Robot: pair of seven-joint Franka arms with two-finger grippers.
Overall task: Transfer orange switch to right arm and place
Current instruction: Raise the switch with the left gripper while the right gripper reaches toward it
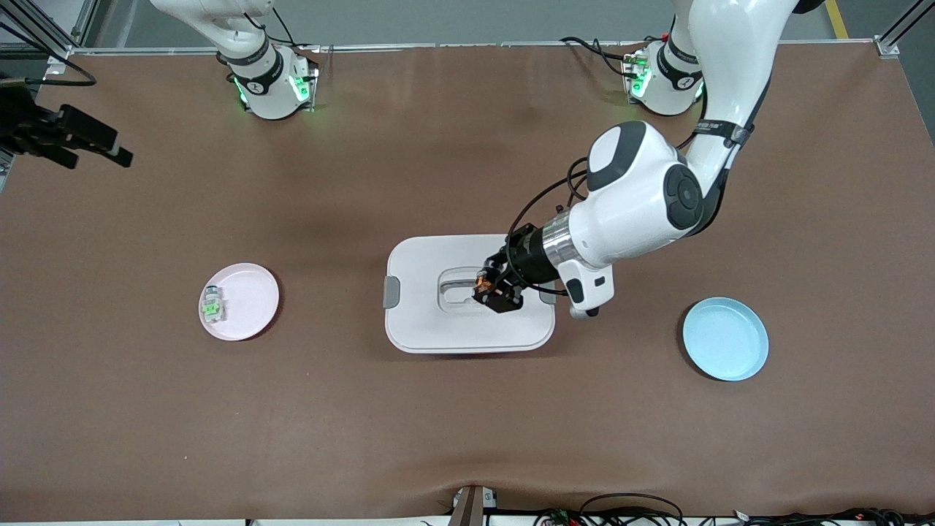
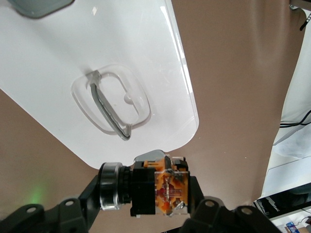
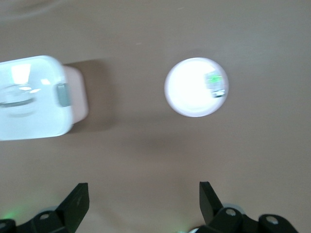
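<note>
Left gripper (image 1: 491, 286) clenched on orange switch (image 1: 481, 278), held over white lidded box (image 1: 467, 332) at worktop centre; right gripper (image 1: 109, 150) waits spread wide, holding nothing, over its end. Green switch (image 1: 212, 305) lies on pink plate (image 1: 252, 292).

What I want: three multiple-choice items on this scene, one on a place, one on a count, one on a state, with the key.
1. Where is the small clear-and-green switch? A) on the round pink plate B) on the round blue plate C) on the brown table
2. How many plates? A) one B) two C) three
3. The left arm's jaws are: A) open B) shut on the tiny black orange-faced switch C) shut, empty
Key: 1A, it lies by the pink rim; 2B, pink and blue; 3B, switch clamped over the white box lid. The right arm's jaws wait open.
</note>
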